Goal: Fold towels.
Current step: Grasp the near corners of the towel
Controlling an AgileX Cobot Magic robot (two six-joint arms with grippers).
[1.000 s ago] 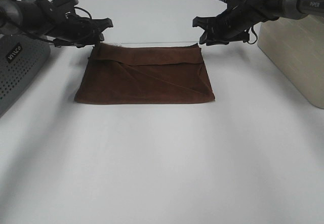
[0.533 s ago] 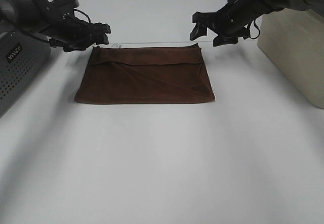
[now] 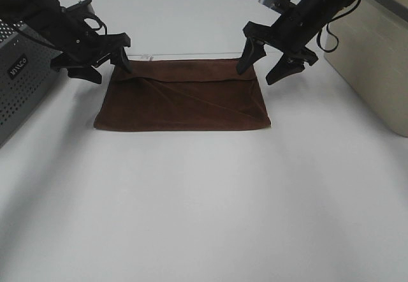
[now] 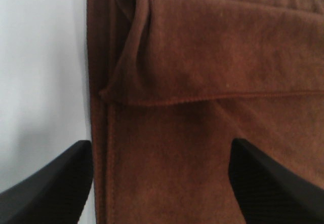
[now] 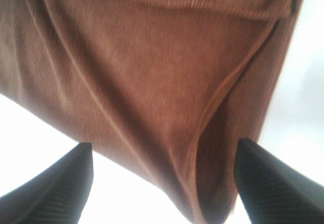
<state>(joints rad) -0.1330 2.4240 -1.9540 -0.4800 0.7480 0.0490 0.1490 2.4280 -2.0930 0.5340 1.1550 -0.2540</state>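
Note:
The dark reddish-brown towel (image 3: pixel 185 97) lies folded flat on the white table, with a narrow folded band along its far edge. My left gripper (image 3: pixel 107 66) hovers open over the towel's far left corner, holding nothing. My right gripper (image 3: pixel 262 68) hovers open over the far right corner, also with nothing in it. In the left wrist view the towel (image 4: pixel 202 82) shows its folded flap, and the open gripper (image 4: pixel 162 188) has a black fingertip (image 4: pixel 50 193) on either side. In the right wrist view the towel (image 5: pixel 152 82) fills only part of the frame between the spread tips of the gripper (image 5: pixel 162 193).
A grey perforated box (image 3: pixel 19 84) stands at the left edge. A beige container (image 3: pixel 376 59) stands at the right. A small white tag (image 3: pixel 145 57) shows at the towel's far edge. Bare white table (image 3: pixel 204 212) stretches in front of the towel.
Both grippers have opened wider over the towel's far edge. Both have tipped downward over its far corners. The towel has stayed flat.

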